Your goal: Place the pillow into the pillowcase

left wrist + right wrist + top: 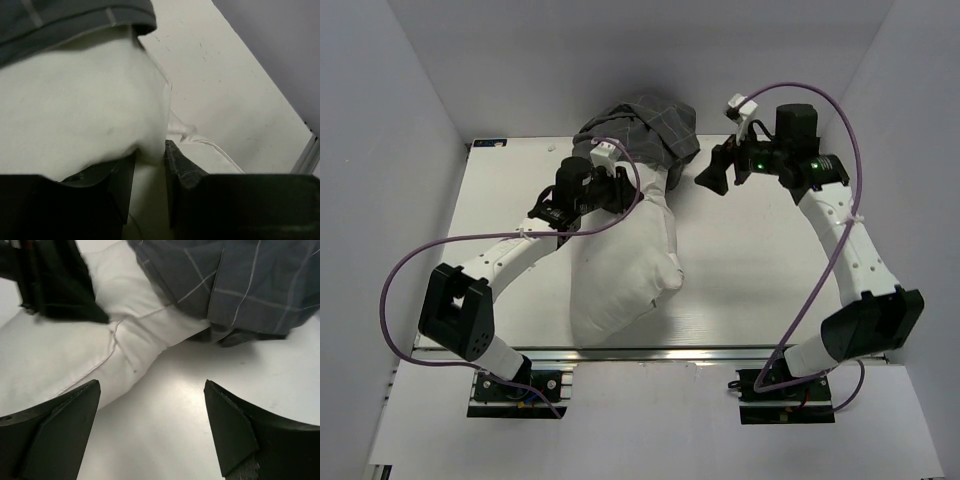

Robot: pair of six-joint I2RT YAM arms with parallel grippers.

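The off-white pillow (620,270) lies lengthwise on the white table (750,260). Its far end is inside the dark grid-patterned pillowcase (645,125), which is bunched up at the back edge. My left gripper (623,190) sits on the pillow just below the pillowcase's hem. In the left wrist view its jaws (150,160) stand a little apart, pillow (75,100) fabric bulges over the fingertips, and the pillowcase (60,17) hem lies beyond. My right gripper (708,175) hovers beside the pillowcase, wide open (151,385) over bare table, with pillow (75,350) and pillowcase (240,280) ahead of it.
Grey enclosure walls (400,100) close in the table on the left, right and back. Purple cables (410,270) loop out from both arms. The left arm's black gripper (55,280) shows at the top left of the right wrist view.
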